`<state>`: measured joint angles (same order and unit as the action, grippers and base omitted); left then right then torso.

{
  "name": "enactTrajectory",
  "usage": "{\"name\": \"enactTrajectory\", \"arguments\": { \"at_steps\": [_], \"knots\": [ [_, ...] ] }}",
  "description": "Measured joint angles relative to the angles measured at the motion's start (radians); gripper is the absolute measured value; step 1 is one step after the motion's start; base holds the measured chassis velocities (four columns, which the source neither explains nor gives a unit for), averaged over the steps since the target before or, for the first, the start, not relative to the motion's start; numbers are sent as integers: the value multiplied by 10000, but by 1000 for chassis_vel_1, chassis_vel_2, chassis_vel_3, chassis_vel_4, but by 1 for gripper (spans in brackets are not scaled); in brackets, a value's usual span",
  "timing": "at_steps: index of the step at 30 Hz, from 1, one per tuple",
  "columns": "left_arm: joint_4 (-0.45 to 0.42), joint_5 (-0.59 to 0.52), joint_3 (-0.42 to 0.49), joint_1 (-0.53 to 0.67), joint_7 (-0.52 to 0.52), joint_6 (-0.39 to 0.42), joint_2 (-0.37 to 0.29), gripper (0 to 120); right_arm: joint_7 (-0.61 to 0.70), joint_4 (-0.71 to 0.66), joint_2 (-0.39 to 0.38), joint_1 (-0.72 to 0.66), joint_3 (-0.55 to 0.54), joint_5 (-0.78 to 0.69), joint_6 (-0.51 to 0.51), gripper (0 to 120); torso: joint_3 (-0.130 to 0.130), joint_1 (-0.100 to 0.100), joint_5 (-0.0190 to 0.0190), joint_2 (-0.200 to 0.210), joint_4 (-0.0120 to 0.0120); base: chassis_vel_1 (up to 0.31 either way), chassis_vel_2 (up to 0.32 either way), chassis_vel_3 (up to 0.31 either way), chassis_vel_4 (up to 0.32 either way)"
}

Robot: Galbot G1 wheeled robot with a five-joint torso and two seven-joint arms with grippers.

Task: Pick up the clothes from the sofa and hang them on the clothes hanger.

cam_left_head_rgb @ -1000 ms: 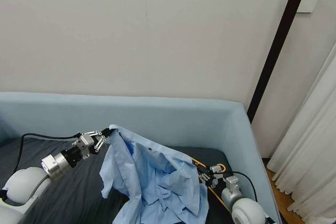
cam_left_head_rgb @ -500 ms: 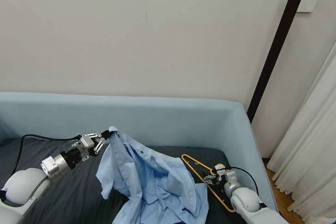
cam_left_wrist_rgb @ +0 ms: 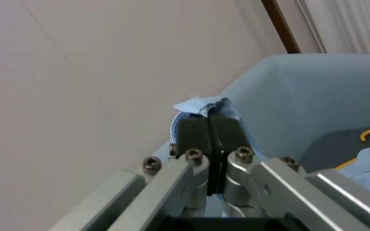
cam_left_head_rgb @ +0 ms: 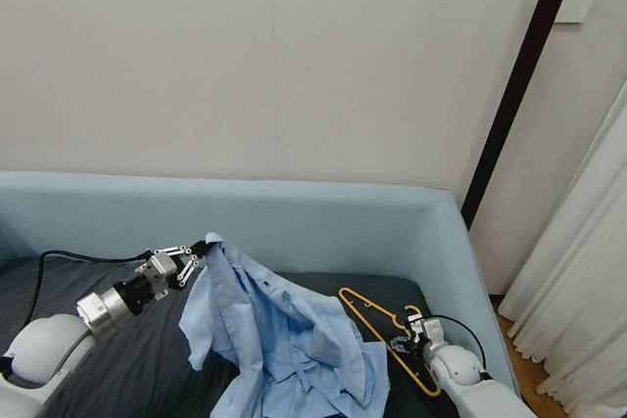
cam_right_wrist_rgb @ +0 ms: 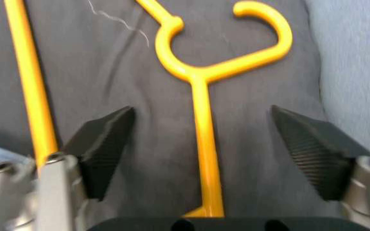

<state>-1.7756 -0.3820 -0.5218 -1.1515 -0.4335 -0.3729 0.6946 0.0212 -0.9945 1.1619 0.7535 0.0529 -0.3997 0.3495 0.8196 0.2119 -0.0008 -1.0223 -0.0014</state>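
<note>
One light blue cotton shirt (cam_left_head_rgb: 284, 340) lies crumpled on the dark grey seat cushion (cam_left_head_rgb: 147, 359) of the pale blue upholstered sofa (cam_left_head_rgb: 323, 227). One edge of it is raised off the seat and stretched toward the sofa's left side. That raised edge is pinched in the left gripper (cam_left_head_rgb: 201, 254). In the left wrist view its two black pads (cam_left_wrist_rgb: 194, 132) are pressed flat together, with a scrap of blue cloth (cam_left_wrist_rgb: 198, 102) poking out past the tips.

Just beside the shirt's right edge, one orange-yellow plastic clothes hanger (cam_left_head_rgb: 377, 315) lies flat on the cushion, its hook end toward the sofa's right arm. The right gripper (cam_left_head_rgb: 404, 340) hangs low over the hanger near its hook. In the right wrist view its two dark ribbed fingers (cam_right_wrist_rgb: 104, 144) stand wide apart on either side of the hanger's neck (cam_right_wrist_rgb: 205, 120), touching neither the hanger nor the shirt.

Behind the sofa stands one plain cream wall (cam_left_head_rgb: 294, 66), with one dark door post (cam_left_head_rgb: 519, 75) and white curtains (cam_left_head_rgb: 578, 291) to the right.
</note>
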Motion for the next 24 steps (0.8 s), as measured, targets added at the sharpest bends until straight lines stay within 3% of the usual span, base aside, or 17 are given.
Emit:
{"name": "enactTrajectory", "arguments": {
  "at_steps": [4, 6, 8, 14, 20, 24],
  "knots": [
    [12, -3, 24, 45, 16, 0, 3, 0, -120, 55, 23, 27, 60, -33, 8, 62, -1, 0, 0, 0, 1, 0, 0, 0, 0],
    [24, -6, 26, 56, 21, 0, -8, 0, -143, 60, 29, 28, 64, -35, 17, 58, 0, 0, 0, 1, 2, 0, 0, 0, 0],
    [60, -22, 29, 90, 34, -3, -53, 0, -202, 60, 44, 28, 80, -40, 158, 47, -1, 0, 1, 0, 3, 0, 0, 0, 0],
    [128, -57, 63, 172, 49, -17, -87, 0, -356, 26, 12, 36, 118, -57, 380, 30, -1, 0, 1, 1, 4, 0, 0, 0, 0],
    [244, -57, 199, 312, 53, -37, -42, 0, -419, -225, -115, 163, 146, -207, 366, 5, 0, 0, -1, 1, 0, 0, 0, 0, 0],
    [267, -56, 231, 362, 53, -38, -37, 0, -417, -350, -167, 234, 155, -246, 275, 4, 0, 0, -1, 1, 0, 0, 0, 0, 0]
  ]
}}
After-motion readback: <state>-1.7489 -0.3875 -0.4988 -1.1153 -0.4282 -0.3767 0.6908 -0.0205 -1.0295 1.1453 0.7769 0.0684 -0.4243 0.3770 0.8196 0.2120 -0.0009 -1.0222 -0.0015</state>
